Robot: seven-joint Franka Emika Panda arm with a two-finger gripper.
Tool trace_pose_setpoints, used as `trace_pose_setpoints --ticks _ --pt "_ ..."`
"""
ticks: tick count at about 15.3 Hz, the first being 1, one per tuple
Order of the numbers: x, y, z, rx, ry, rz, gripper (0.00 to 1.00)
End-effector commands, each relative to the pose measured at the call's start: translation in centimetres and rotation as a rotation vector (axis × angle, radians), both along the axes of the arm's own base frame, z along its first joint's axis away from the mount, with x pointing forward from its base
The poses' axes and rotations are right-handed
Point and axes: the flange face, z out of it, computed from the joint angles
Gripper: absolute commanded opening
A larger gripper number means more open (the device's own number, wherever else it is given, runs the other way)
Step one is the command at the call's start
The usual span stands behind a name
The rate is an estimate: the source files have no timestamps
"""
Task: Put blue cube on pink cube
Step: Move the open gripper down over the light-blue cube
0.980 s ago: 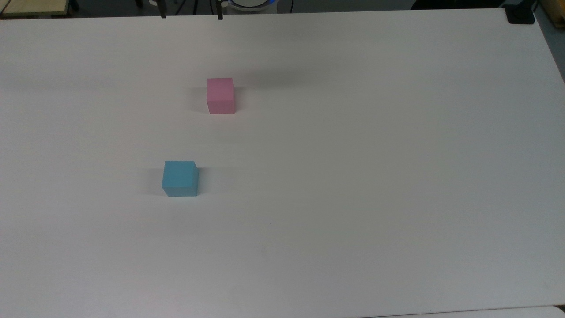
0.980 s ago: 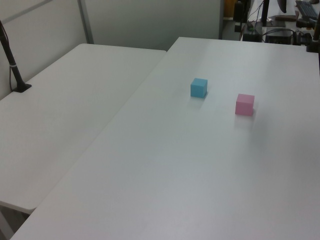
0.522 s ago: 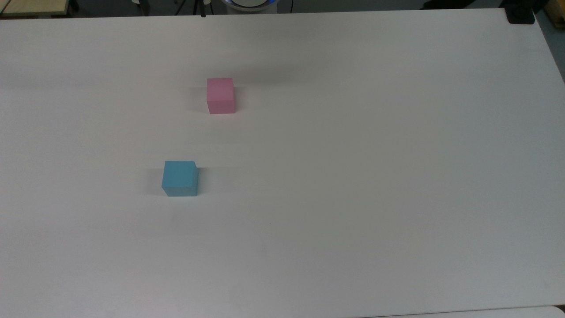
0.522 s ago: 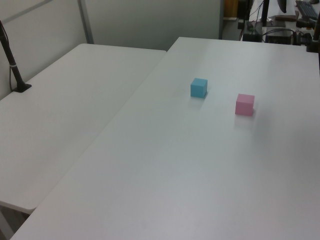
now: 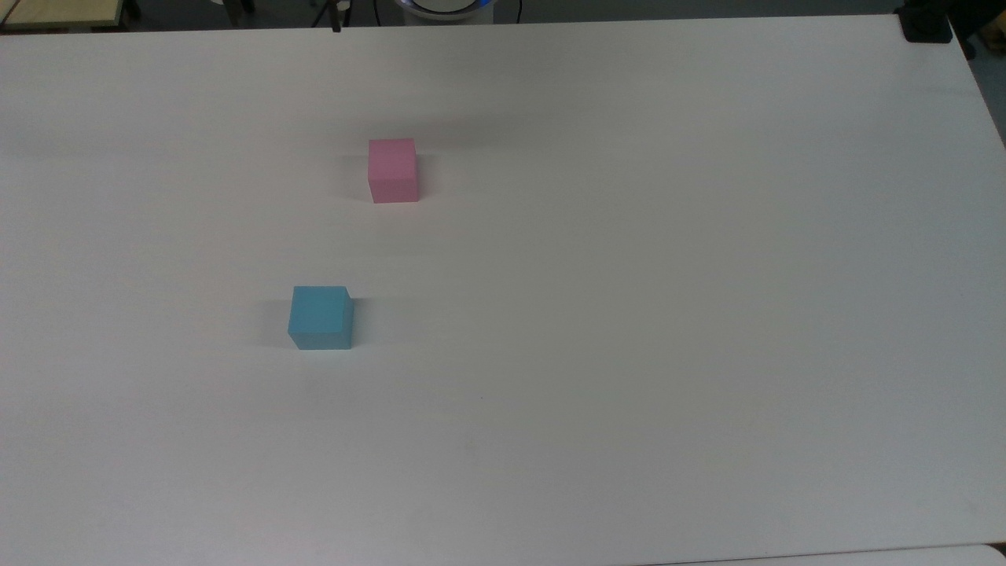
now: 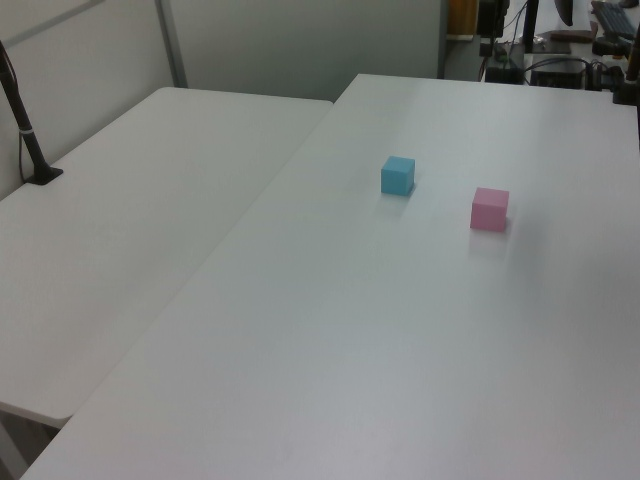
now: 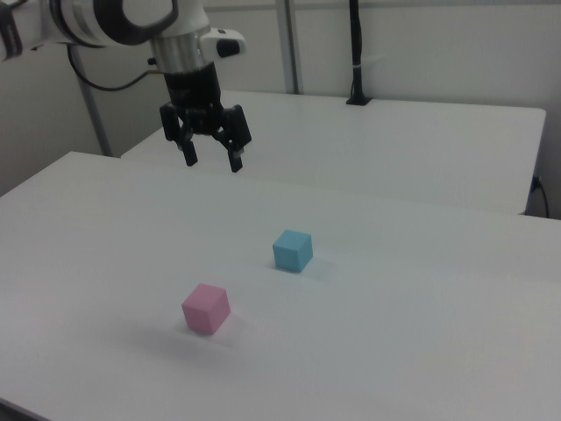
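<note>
The white counter (image 5: 629, 314) carries both cubes, well apart from each other and well in from every edge. The gripper (image 7: 212, 162) hangs above the counter in the right view, its fingers (image 7: 236, 160) spread and holding nothing. The blue cube (image 5: 321, 317) and the pink cube (image 5: 392, 170) each rest flat on the counter.

Plain matte sky-blue cube (image 5: 321, 317), plain pastel-pink cube (image 5: 392, 170) well apart from the blue cube, both unpatterned, white tabletop (image 5: 629, 314) beneath them, black pincer (image 7: 211, 161) on a white arm (image 7: 96, 22) with grey joints
</note>
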Motion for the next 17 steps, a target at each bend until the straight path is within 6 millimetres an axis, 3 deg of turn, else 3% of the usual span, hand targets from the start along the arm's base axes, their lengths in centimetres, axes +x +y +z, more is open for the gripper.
trace_pose_setpoints --ticks 1,7,13,17 --pt "1.0 -0.8 -2.7 -0.017 0.036 0.017 1.0" --pt "3.6 -3.0 -6.7 -0.014 0.009 -0.001 1.0" --pt "6.1 -3.9 -10.4 -0.03 -0.043 -0.001 0.98" --pt "7.9 -4.1 -14.1 -0.049 -0.055 0.008 1.0"
